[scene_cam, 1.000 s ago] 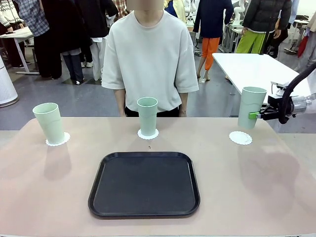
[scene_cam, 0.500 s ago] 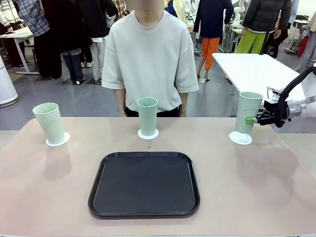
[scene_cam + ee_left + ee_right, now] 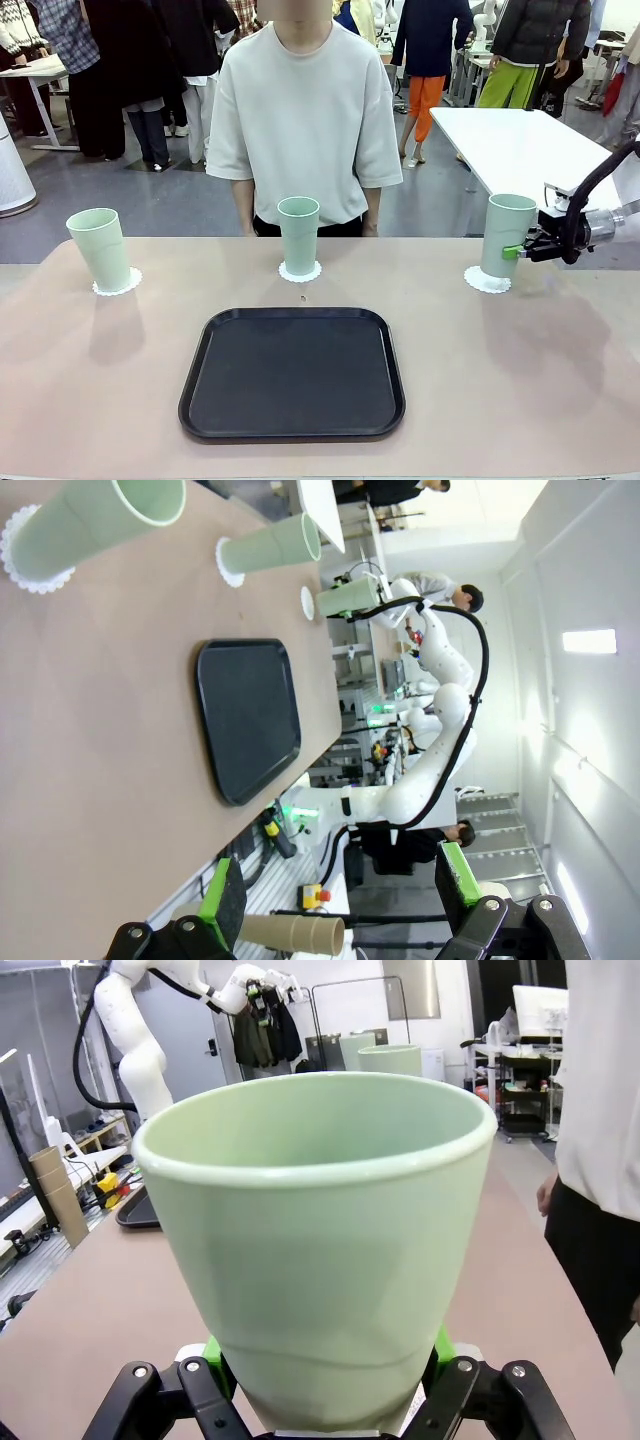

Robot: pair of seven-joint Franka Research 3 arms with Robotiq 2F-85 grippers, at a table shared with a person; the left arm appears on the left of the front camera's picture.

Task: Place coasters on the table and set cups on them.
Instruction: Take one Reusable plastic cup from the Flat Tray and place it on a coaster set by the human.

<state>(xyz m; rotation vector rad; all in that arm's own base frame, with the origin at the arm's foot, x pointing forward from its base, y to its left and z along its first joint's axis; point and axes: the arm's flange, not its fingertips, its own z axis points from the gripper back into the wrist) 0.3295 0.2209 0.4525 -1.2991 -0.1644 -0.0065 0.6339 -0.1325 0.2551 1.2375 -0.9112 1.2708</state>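
At the beige worktop (image 3: 100,380), three mint cups are in a row past the black tray (image 3: 292,373). The right gripper (image 3: 522,250), coming in from 3 o'clock, has its jaws clamped on the right cup (image 3: 507,236), which is being lowered onto its lacy coaster (image 3: 486,280). The middle cup (image 3: 299,235) and left cup (image 3: 99,249) each rest on a coaster at 12 and 10 o'clock of the tray. The left gripper (image 3: 335,900) hangs with jaws spread wide, holding nothing.
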